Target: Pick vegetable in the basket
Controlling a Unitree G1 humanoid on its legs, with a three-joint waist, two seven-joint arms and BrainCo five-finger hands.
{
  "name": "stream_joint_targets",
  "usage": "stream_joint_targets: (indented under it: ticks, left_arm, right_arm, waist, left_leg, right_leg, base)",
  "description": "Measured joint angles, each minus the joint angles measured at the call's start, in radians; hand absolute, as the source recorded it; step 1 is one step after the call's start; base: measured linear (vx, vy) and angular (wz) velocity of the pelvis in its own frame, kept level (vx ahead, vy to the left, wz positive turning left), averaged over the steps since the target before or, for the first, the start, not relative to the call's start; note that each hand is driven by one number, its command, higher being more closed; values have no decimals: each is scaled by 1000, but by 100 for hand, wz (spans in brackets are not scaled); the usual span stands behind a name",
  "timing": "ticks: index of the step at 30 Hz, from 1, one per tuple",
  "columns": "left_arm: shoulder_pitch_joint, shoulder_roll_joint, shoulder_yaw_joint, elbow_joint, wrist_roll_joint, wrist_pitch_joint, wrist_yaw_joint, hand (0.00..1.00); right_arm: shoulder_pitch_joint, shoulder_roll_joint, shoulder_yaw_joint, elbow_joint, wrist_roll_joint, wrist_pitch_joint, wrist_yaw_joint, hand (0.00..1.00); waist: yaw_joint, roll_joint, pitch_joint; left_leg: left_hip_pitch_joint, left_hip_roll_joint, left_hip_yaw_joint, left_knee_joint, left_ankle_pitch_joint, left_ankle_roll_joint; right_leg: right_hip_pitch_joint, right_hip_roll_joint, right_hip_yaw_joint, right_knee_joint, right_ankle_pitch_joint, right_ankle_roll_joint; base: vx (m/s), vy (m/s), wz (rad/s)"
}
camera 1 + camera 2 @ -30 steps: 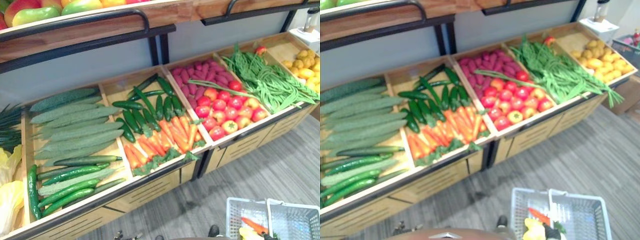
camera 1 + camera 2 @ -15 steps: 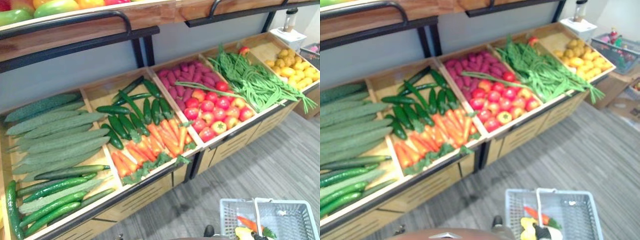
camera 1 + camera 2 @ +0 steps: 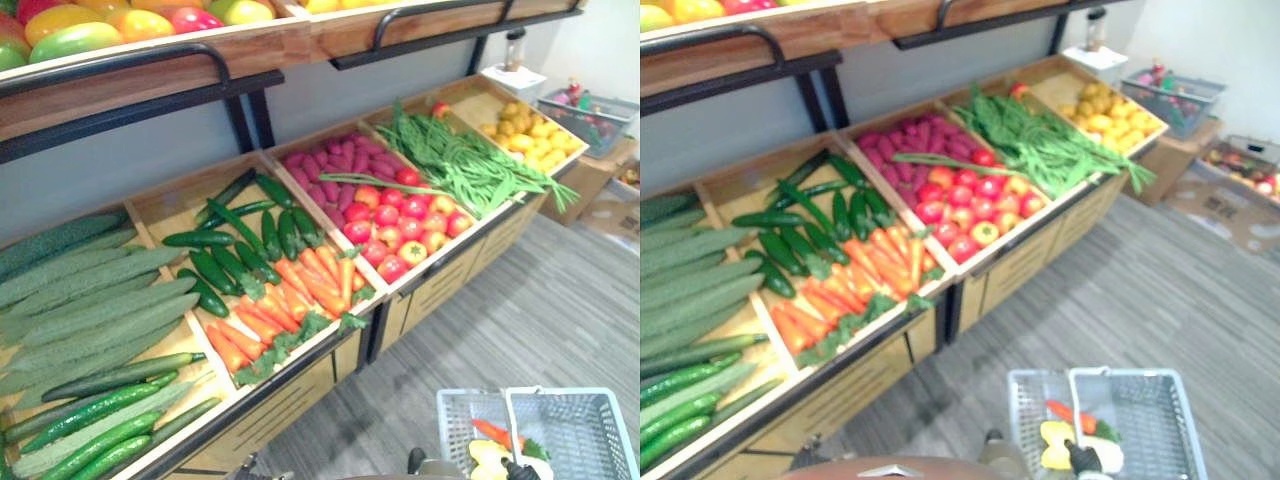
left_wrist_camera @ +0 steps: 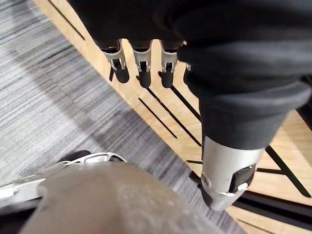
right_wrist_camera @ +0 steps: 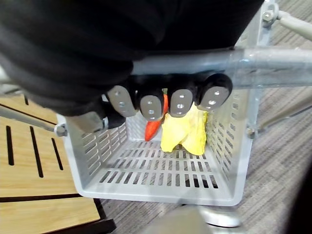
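The right robot hand (image 5: 151,105) is clamped round the grey handle (image 5: 273,63) of a pale plastic basket (image 3: 1160,420), which hangs low at the robot's right side over the striped grey floor (image 3: 560,310). Inside the basket lie an orange carrot (image 5: 153,129) and, touching it, a yellow leafy vegetable (image 5: 185,131). The left robot hand (image 4: 142,63) hangs with its fingers straight and apart, holding nothing, just before the wooden front of the produce stand (image 3: 300,390). The stand's sloping bins hold dark cucumbers (image 3: 240,250) above a bank of carrots (image 3: 300,300), then tomatoes (image 3: 405,225), then green beans (image 3: 460,165).
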Motion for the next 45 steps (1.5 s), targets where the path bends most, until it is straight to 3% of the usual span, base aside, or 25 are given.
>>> stream_joint_targets:
  ticks: [1, 2, 3, 4, 5, 6, 9, 11, 13, 14, 15, 16, 18, 23, 24, 25, 27, 29, 30, 31, 33, 36, 40, 41, 45]
  left_arm:
    - [0, 3, -6, -1, -2, 0, -3, 0]
    - [0, 14, -32, -26, -2, 1, -28, 0]
    - [11, 15, -37, -50, -3, -1, -38, 0]
    - [9, 18, -43, -80, -3, 2, -55, 0]
    - [5, 27, -43, -131, -3, 2, -73, 0]
    - [17, 28, -40, -166, -3, 7, -83, 0]
    - [41, 29, -40, -176, -3, 26, -101, 0]
    - [39, 37, -39, -176, -2, 31, -102, 0]
    - [28, 27, -47, -171, -2, 33, -115, 0]
    - [18, 12, -59, -172, -1, 30, -120, 0]
    - [19, 0, -61, -177, -1, 25, -120, 0]
    - [-11, 6, -63, -165, -1, 27, -120, 0]
    - [-21, 19, -72, -160, 0, 30, -116, 0]
    - [-86, 0, -66, -44, 3, 29, -93, 0]
    - [-116, -26, -37, 6, 19, 22, -31, 0]
    - [-115, -32, -28, 6, 19, 22, -24, 0]
    - [-120, -39, -28, 6, 19, 22, -22, 0]
    - [-125, -46, -5, 2, 19, 11, -19, 0]
    - [-130, -53, 19, 2, 20, 1, -9, 0]
    - [-130, -53, 26, 11, 21, -1, 9, 0]
    - [-136, -48, 25, 29, 27, -1, 19, 0]
    - [-150, -52, 26, 36, 50, -16, 21, 0]
    - [-164, -61, 43, 37, 54, -17, 26, 0]
    - [-167, -69, 65, 40, 59, -17, 31, 0]
    - [-177, -48, 89, 34, 89, -14, 49, 0]
  right_arm:
    - [3, 0, 0, -1, 0, 0, 1, 100]
    - [10, 2, -3, -13, 1, 1, 7, 100]
    - [3, 6, -7, -25, 1, 4, 8, 100]
    - [0, 9, -15, -38, 1, 8, 11, 100]
    - [11, 13, -35, -38, 3, 15, 14, 100]
    - [21, 15, -43, -37, 5, 28, 13, 100]
    - [27, 15, -41, -37, 2, 36, 13, 100]
    - [28, 18, -41, -34, 0, 38, 14, 100]
    - [21, 2, -40, -35, -1, 36, 14, 100]
    - [13, -21, -53, -29, 0, 39, 14, 100]
    - [6, -33, -77, -30, -1, 39, 16, 100]
    - [-4, -22, -109, -25, -1, 47, 9, 100]
    - [9, -4, -121, 0, 0, 50, 14, 100]
    - [-52, -14, -53, 5, -2, 46, 11, 100]
    - [-27, -13, -3, 12, 6, 48, 7, 100]
    - [-29, -13, 7, 12, 7, 45, 4, 100]
    - [-28, -11, 11, 11, 13, 42, 3, 100]
    - [-45, -24, 32, 15, 30, 43, 0, 100]
    - [-74, -38, 57, 35, 32, 38, 3, 100]
    - [-101, -50, 85, 52, 29, 31, 3, 100]
    - [-102, -48, 90, 50, 28, 19, 3, 100]
    - [-90, -44, 75, 49, 32, 15, -4, 100]
    - [-80, -43, 68, 48, 32, 28, -19, 100]
    - [-71, -44, 69, 41, 32, 30, -26, 100]
    - [-43, 30, 83, 8, 32, 31, -31, 100]
  waist:
    - [0, 2, 1]
    - [2, 24, 6]
    - [6, 57, 10]
    - [-2, 48, 28]
    - [0, 47, 47]
    - [4, 44, 49]
    - [4, 31, 42]
    - [4, 2, 30]
    - [7, 10, 28]
    - [9, 48, 13]
    - [7, 67, 10]
    - [-9, 41, 17]
    - [-2, 12, 7]
    - [0, 47, 7]
    - [-26, 59, 12]
    - [-26, 58, 17]
    - [-34, 52, 22]
    - [-14, 46, 26]
    - [9, 38, 31]
    - [12, 38, 32]
    - [4, 37, 36]
    - [2, 37, 41]
    - [8, 65, 71]
    - [12, 77, 81]
    - [38, 28, 79]
  left_leg:
    - [-1, 2, 6, -1, 2, 3]
    - [-22, 30, 37, -3, 21, 32]
    - [-44, 63, 69, 0, 32, 39]
    - [-61, 77, 78, 2, 49, 37]
    - [-69, 91, 100, 0, 67, 32]
    - [-66, 112, 127, -1, 76, 27]
    - [-47, 135, 223, -3, 95, 13]
    - [-51, 128, 292, 16, 98, 6]
    - [-58, 124, 329, 1, 109, 31]
    - [-58, 79, 293, -73, 146, 57]
    - [-48, 79, 343, -99, 150, 57]
    - [-38, 52, 370, -105, 153, 30]
    - [-32, 61, 434, -62, 161, 18]
    - [-58, 152, 591, -7, 194, -29]
    - [-32, 286, 604, 126, 253, -44]
    - [-33, 321, 631, 184, 263, -34]
    - [-39, 351, 634, 247, 295, -20]
    - [-74, 315, 427, 306, 298, -7]
    - [-88, 203, 179, 289, 210, -42]
    - [-87, 122, 37, 275, 135, -44]
    - [-89, 74, 0, 249, 81, -39]
    - [-145, 42, -30, 112, 82, -45]
    - [-216, 21, -115, -48, 189, -40]
    - [-215, 24, -113, -46, 260, -11]
    - [-207, -36, -100, -32, 213, 16]
  right_leg:
    - [-6, 5, 9, 0, 16, 6]
    - [-26, 36, 31, -77, 163, 19]
    - [-34, 56, 17, -121, 235, 21]
    - [-58, 45, -34, -43, 191, -29]
    - [-78, 9, -117, 83, 112, -110]
    - [-68, -29, -183, 181, 57, -118]
    - [-23, -113, -237, 296, 28, -125]
    - [1, -172, -266, 292, 60, -114]
    - [10, -121, -331, 170, 67, -135]
    - [50, -85, -302, 31, 70, -143]
    - [43, -81, -307, 40, 22, -141]
    - [1, -148, -305, 233, -120, -126]
    - [6, -183, -337, 262, -167, -89]
    - [46, -29, -384, -75, -187, -64]
    - [126, 67, -384, -184, -197, -118]
    - [133, 59, -439, -171, -205, -130]
    - [149, 67, -424, -166, -197, -142]
    - [146, 75, -344, -157, -193, -153]
    - [146, 72, -266, -168, -180, -160]
    - [160, 74, -210, -191, -173, -156]
    - [188, 75, -173, -215, -171, -158]
    - [199, 76, -144, -225, -179, -151]
    - [207, 70, -119, -204, -193, -103]
    - [207, 65, -115, -166, -218, -70]
    - [237, 1, -137, -186, -222, -54]
  base:
    - [-187, 107, -58]
    - [-157, 107, -65]
    - [-143, 97, -67]
    - [-172, 93, -48]
    - [-111, 64, -50]
    - [-93, 50, -59]
    - [32, -68, -98]
    - [33, -209, -121]
    - [-88, -252, -144]
    - [-183, -155, -128]
    - [-152, -81, -84]
    - [-47, -149, -54]
    - [26, -273, -70]
    - [-77, -409, -122]
    - [-211, -579, -96]
    - [-136, -470, -69]
    - [54, -126, -34]
    - [56, -74, -93]
    - [80, 12, -163]
    - [91, 36, -158]
    - [68, 42, -89]
    - [54, 127, -43]
    - [122, 189, -20]
    - [158, 221, -8]
    - [170, 191, 8]
